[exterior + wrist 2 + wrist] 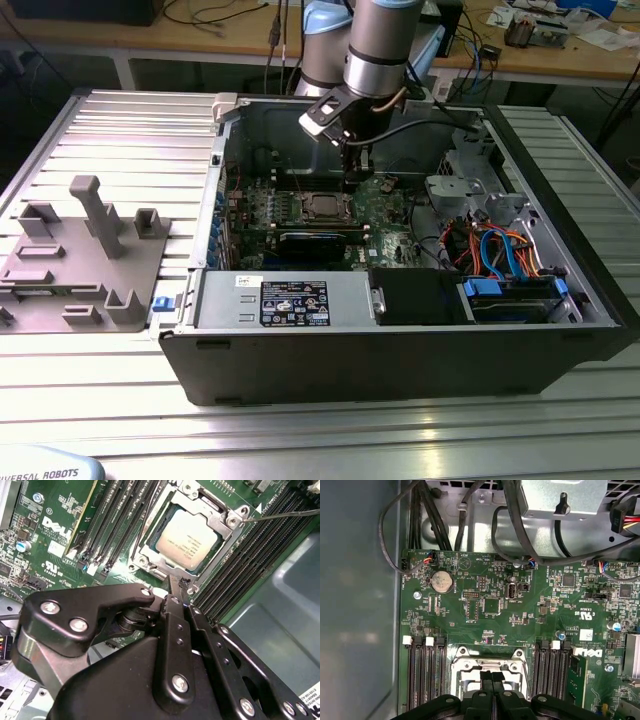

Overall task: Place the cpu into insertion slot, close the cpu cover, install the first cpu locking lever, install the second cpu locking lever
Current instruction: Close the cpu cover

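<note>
The cpu (189, 541), a dull silver square chip, lies in the insertion slot (150, 555) on the green board. The cpu cover (226, 544), a thin metal frame, lies flat around the chip's edges. A thin wire lever (290, 514) runs out from one socket corner over the memory slots. Another wire lever (146, 524) runs along the opposite side. My gripper (179, 582) hovers at the socket's edge, its black fingers pressed together with nothing between them. The first wrist view shows the fingertips (486, 677) over the socket frame (470, 664). From the exterior view, the gripper (355, 175) hangs just behind the socket (325, 207).
Long black memory slots (250, 555) flank the socket on both sides. The open case (400, 350) has walls all round, a silver-grey power supply box (415, 295) at the front and cable bundles (495, 250) on the exterior view's right. A grey fixture (85, 250) stands on the exterior view's left.
</note>
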Controlling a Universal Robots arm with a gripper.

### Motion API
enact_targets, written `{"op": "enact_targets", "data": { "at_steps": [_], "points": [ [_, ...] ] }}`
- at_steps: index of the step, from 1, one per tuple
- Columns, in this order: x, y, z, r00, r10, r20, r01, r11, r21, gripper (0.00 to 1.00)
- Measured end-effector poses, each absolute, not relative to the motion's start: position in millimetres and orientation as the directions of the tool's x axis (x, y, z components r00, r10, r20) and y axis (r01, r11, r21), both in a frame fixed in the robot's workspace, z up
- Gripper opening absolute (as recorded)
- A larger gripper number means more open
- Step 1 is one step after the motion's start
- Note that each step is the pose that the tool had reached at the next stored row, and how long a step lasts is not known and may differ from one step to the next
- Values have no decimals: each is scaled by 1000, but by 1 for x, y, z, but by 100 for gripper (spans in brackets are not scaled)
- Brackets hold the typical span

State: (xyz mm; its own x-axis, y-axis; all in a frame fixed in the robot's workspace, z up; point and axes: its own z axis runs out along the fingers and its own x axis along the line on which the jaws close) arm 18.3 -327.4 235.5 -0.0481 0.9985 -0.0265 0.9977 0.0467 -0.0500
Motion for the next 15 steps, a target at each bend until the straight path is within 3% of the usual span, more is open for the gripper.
{"op": "enact_targets", "data": {
  "at_steps": [15],
  "points": [
    [14,-327,230,-48,998,-27,998,47,-50,11]
  ]
}}
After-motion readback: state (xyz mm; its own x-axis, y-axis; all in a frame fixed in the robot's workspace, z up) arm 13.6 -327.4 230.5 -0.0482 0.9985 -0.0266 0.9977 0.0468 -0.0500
